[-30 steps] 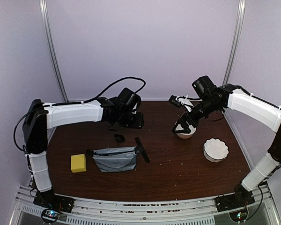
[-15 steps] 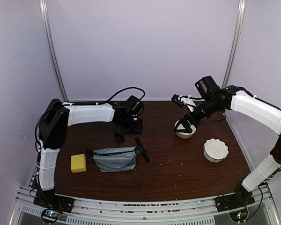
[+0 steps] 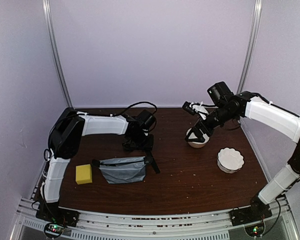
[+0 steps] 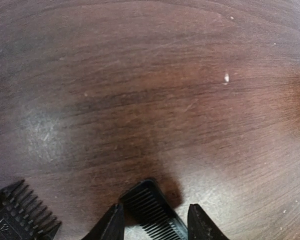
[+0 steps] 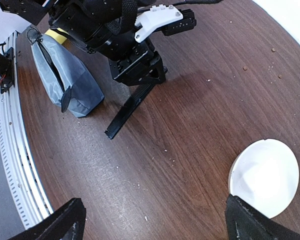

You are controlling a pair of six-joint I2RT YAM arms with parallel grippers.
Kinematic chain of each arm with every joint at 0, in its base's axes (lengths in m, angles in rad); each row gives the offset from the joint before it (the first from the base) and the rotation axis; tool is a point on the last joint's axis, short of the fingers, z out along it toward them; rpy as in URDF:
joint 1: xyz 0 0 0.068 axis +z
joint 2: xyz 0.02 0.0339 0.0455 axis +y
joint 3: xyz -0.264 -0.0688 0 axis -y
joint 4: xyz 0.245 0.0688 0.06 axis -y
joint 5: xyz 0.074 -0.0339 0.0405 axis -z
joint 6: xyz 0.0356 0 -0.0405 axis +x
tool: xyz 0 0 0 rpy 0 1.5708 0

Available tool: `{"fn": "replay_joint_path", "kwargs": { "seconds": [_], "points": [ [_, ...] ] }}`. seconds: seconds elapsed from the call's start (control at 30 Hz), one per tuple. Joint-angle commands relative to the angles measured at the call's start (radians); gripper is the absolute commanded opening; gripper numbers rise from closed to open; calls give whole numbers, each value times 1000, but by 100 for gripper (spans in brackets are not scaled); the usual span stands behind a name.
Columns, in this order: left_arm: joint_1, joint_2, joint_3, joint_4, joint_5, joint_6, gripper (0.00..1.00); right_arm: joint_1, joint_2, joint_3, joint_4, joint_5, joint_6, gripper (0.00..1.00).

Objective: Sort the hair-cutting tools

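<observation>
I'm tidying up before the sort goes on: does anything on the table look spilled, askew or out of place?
Pale crumbs are scattered over the dark table. The comb lies slanted, one end between the open left end effector's fingers. Nothing looks spilled or broken.

Wood table (image 3: 190, 187): comb (image 3: 154, 165), grey pouch (image 3: 123, 170), yellow block (image 3: 83, 174), white bowl (image 3: 230, 159), second bowl (image 3: 198, 145).

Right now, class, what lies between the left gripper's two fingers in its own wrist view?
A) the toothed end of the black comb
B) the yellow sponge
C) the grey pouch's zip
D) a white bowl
A: the left wrist view shows the toothed end of the black comb lying between the fingers of the left gripper, which stand apart on either side of it.
</observation>
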Motion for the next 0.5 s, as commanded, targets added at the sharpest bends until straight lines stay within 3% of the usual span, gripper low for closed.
{"fn": "replay_joint_path", "kwargs": {
  "seconds": [0.0, 0.3, 0.47],
  "points": [
    [1, 42, 59, 1, 62, 12, 45, -8, 16, 1, 9, -4, -11, 100],
    [-71, 82, 135, -20, 166, 141, 37, -8, 64, 21, -19, -30, -18, 100],
    [-106, 33, 48, -64, 169, 189, 33, -8, 72, 24, -21, -17, -23, 100]
  ]
}}
